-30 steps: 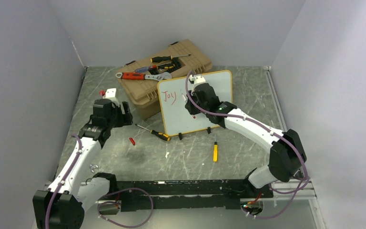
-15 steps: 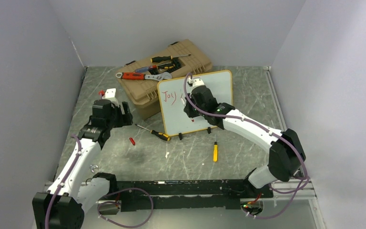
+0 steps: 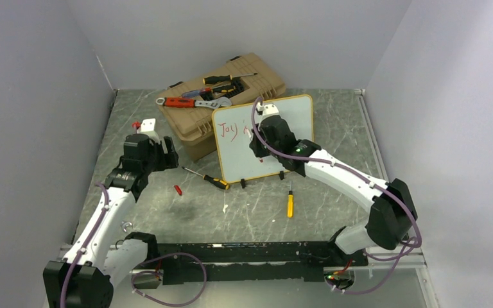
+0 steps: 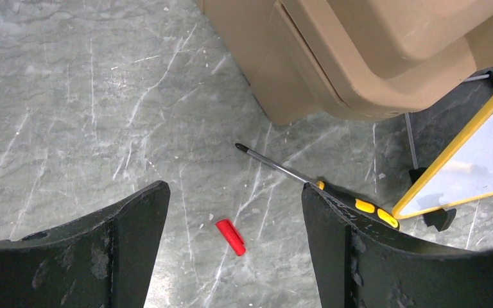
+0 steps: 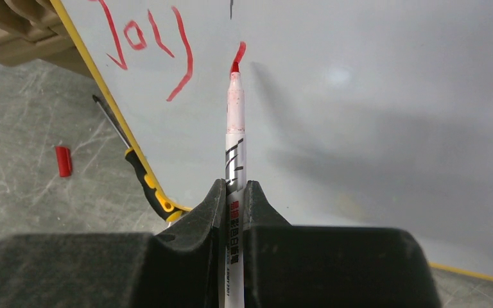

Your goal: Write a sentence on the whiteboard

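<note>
The whiteboard (image 3: 295, 115) stands tilted on two black clip feet in front of the tan toolbox. The sentence (image 3: 228, 131) reads "Joy" in red at its upper left, also in the right wrist view (image 5: 147, 45), with a short new red stroke beside it. My right gripper (image 3: 254, 131) is shut on a white marker (image 5: 234, 147); its red tip touches the board (image 5: 372, 96) at that stroke. My left gripper (image 3: 167, 151) is open and empty above the table, left of the board, over a red marker cap (image 4: 230, 236).
The tan toolbox (image 3: 192, 125) behind the board carries a wrench, screwdrivers and other tools on its lid. A black-yellow screwdriver (image 3: 208, 178) lies by the board's lower left corner. A yellow screwdriver (image 3: 289, 203) lies in front of the board. The red cap (image 3: 178, 190) lies on the table.
My right gripper shifted slightly at the board, and a short red stroke has appeared to the right of "Joy". The left arm has not moved.
</note>
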You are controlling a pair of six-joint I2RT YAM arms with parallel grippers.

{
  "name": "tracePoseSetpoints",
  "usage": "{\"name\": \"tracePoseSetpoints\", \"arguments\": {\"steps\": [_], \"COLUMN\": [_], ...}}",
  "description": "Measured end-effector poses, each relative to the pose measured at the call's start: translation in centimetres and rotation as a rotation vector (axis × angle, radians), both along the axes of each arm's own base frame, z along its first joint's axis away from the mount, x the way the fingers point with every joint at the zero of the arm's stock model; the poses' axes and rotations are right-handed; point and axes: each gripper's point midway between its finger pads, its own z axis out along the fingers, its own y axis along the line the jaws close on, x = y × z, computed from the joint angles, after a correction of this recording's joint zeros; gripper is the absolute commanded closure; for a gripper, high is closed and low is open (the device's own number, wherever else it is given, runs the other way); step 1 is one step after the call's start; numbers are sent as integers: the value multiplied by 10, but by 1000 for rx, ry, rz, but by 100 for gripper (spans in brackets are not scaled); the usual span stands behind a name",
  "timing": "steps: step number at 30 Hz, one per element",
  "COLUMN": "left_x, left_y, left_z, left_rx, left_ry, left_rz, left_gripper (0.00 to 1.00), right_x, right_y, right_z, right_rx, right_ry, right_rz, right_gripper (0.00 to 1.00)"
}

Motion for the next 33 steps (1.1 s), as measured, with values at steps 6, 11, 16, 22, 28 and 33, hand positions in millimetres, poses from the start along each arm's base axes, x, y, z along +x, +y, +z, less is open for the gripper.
{"name": "tracePoseSetpoints", "arguments": {"steps": [6,11,16,22,28,33], "left_x": [2,2,2,2,2,2], "left_y": [0,0,0,0,0,0], "left_z": [2,3,3,3,3,3], "left_rx": [-2,-2,-2,-2,-2,-3], "left_ry": [-11,-14,-14,-14,-14,-14], "left_rz": [0,0,0,0,0,0], "left_gripper": [19,19,19,19,19,19], "right_x": [7,12,17,22,24,17], "right_y": [0,3,6,6,6,-1], "right_z": [14,17,11,4,7,13], "right_rx": [6,-1,-18,-28,-27,-10], "right_ry": [-38,-52,-46,-32,-42,-67], "right_rz": [-18,-13,-9,-14,-11,-12], "right_gripper": [100,100,100,100,100,100]}}
